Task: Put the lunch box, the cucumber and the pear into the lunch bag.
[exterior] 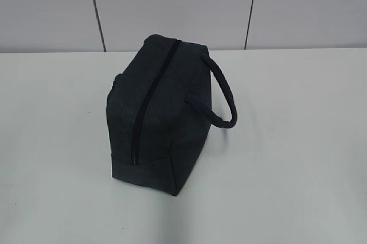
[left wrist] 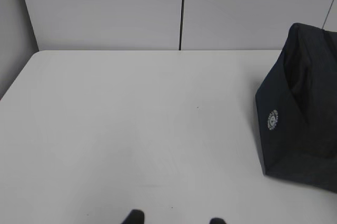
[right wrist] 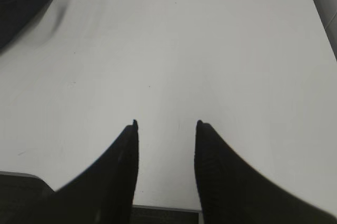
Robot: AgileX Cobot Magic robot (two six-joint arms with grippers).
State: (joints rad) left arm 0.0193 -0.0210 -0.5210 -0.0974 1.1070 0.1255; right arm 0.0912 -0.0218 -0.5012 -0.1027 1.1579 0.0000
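Lunch bag [exterior: 157, 117]: standing zipped on the white table [exterior: 287, 169], handle [exterior: 223, 97] arching rightward
Left gripper [left wrist: 174, 218]: hovering parted, gripping nothing; bag sitting off to its right
Right gripper [right wrist: 166, 129]: hanging parted, empty; bag corner lying far upper left

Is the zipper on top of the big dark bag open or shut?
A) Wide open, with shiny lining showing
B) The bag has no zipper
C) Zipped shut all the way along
C: in the exterior view the zipper runs as one closed dark line along the top of the lunch bag, and no lining or opening shows.
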